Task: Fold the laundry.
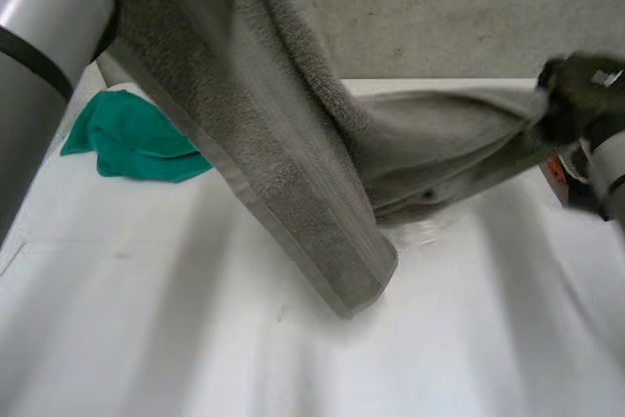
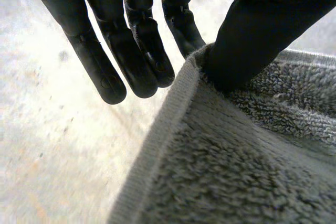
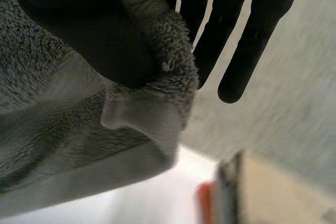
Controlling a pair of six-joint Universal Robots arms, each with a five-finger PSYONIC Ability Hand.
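- Head view: the grey towel (image 1: pixel 283 163) is up in the air over the white table (image 1: pixel 146 319), strung between the two arms. One end goes up to the left arm (image 1: pixel 49 17), and the other runs across to the right hand (image 1: pixel 576 95), which has it bunched up in its grip.
- The towel's lowest corner hangs down close to the table; can't tell if it touches.
- There's a green cloth (image 1: pixel 132 139) crumpled on the table off to the left side, partly behind the towel, and something orange (image 1: pixel 555 171) just below the right hand.
- Left wrist view: the left hand (image 2: pixel 139 40) has its fingers straight, and its thumb pushes down on the towel (image 2: pixel 236 156) right at the hemmed edge, pinching it against the nearest finger. So it's gripping the towel.
- Right wrist view: the right hand (image 3: pixel 247 45) looks much the same. Its thumb is clamped over a corner of the towel (image 3: pixel 42 114) with the hem folded under it, and its other fingers stick out straight past the cloth.
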